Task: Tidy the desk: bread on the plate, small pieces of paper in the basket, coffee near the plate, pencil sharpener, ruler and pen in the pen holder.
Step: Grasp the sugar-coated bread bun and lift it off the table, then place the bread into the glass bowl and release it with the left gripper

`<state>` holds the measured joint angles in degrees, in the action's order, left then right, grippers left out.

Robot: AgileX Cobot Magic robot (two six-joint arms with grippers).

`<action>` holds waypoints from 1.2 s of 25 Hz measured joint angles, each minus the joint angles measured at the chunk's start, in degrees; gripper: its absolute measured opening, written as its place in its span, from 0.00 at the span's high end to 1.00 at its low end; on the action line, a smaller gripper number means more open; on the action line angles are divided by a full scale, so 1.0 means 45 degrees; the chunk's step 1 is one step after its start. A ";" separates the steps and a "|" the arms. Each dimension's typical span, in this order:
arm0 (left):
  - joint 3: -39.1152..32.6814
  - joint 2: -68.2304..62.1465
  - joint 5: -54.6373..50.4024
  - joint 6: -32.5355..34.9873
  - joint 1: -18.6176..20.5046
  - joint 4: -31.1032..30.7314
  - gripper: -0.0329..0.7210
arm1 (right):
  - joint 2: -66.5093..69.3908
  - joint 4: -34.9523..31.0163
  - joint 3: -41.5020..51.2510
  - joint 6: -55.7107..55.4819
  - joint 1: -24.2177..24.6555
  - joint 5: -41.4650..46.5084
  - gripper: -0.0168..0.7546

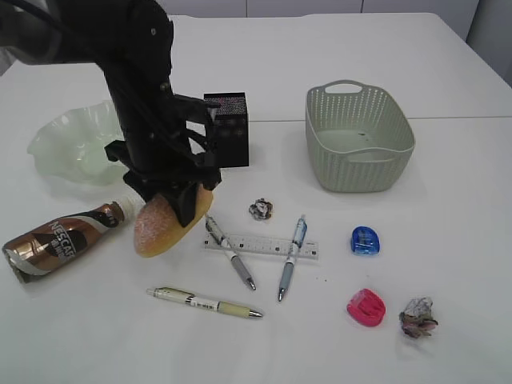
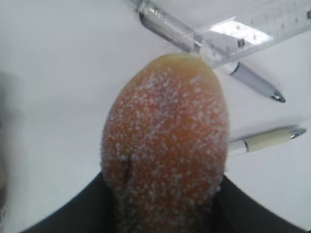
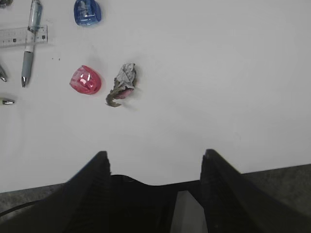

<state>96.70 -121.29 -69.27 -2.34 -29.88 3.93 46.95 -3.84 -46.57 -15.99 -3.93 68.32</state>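
My left gripper [image 1: 180, 204] is shut on the bread [image 1: 158, 230], a sugar-dusted golden roll that fills the left wrist view [image 2: 165, 145] with a dark finger [image 2: 73, 218] on each side. The roll's lower end is clear above the desk [image 1: 96, 328]. The green plate [image 1: 56, 148] sits at far left and the coffee [image 1: 64, 240] lies on its side below it. The pen holder [image 1: 234, 128] stands behind the arm. The ruler [image 1: 264, 246] lies under two pens [image 1: 292, 256]. Paper balls [image 1: 261, 210] [image 1: 418, 316], the basket [image 1: 360, 140] and blue [image 1: 368, 240] and pink [image 1: 366, 307] sharpeners lie to the right. My right gripper [image 3: 154, 160] is open.
A third pen [image 1: 204, 302] lies near the front edge. In the right wrist view the pink sharpener [image 3: 86, 80] and a paper ball [image 3: 122, 85] lie side by side, far ahead of the fingers, with the blue sharpener [image 3: 87, 12] beyond.
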 joint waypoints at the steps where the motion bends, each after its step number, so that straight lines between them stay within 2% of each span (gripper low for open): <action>1: 0.0159 0.0059 0.0000 -0.0172 0.0000 0.0070 0.56 | 0.0000 0.0000 0.0000 0.0000 0.0000 0.0024 0.42; 6: 0.1091 0.0538 -0.0081 -0.0751 0.0214 0.0118 0.56 | 0.0000 0.0000 0.0000 0.0006 0.0000 0.0301 0.42; 15: 0.3025 0.0646 -0.0269 -0.0962 0.1781 -0.0084 0.56 | 0.0000 0.0000 0.0000 0.0006 0.0000 0.0626 0.42; 19: 0.3089 0.0646 -0.0080 -0.1079 0.2818 -0.0399 0.56 | 0.0000 0.0000 0.0000 0.0006 0.0000 0.0626 0.42; 25: 0.3089 0.0646 0.1637 -0.1537 0.4328 -0.0459 0.56 | 0.0000 0.0000 0.0000 0.0006 0.0000 0.0645 0.42; 30: 0.3089 0.0133 0.2732 -0.1612 0.4640 -0.0459 0.56 | 0.0000 0.0000 0.0000 0.0006 0.0000 0.0645 0.42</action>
<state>110.60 -120.69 -56.98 -9.59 -9.00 1.86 46.95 -3.84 -46.57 -15.97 -3.93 71.22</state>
